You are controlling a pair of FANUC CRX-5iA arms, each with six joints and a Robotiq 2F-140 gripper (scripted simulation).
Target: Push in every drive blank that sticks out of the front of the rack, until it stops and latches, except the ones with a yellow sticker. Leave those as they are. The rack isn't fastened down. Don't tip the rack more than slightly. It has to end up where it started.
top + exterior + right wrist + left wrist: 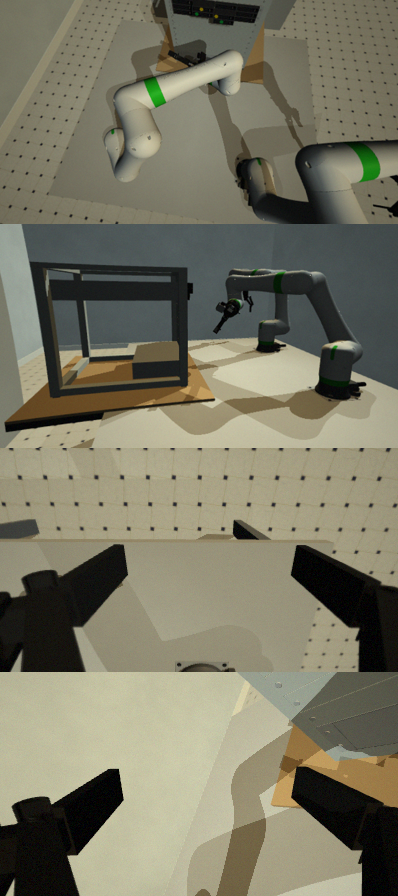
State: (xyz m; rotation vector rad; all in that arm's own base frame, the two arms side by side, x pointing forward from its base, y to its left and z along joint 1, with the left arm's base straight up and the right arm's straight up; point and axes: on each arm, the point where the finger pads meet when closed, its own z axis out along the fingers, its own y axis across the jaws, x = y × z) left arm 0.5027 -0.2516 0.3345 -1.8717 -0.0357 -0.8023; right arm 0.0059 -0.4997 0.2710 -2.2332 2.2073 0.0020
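Left gripper and right gripper wide, empty, off rack; narrow left, press unmarked blanks squarely, sparing yellow stickers.

In the exterior view, an open gap lies between the rack and the nearer arm. In the top view, that arm spans the floor side of the rack's lower front, below the blanks.
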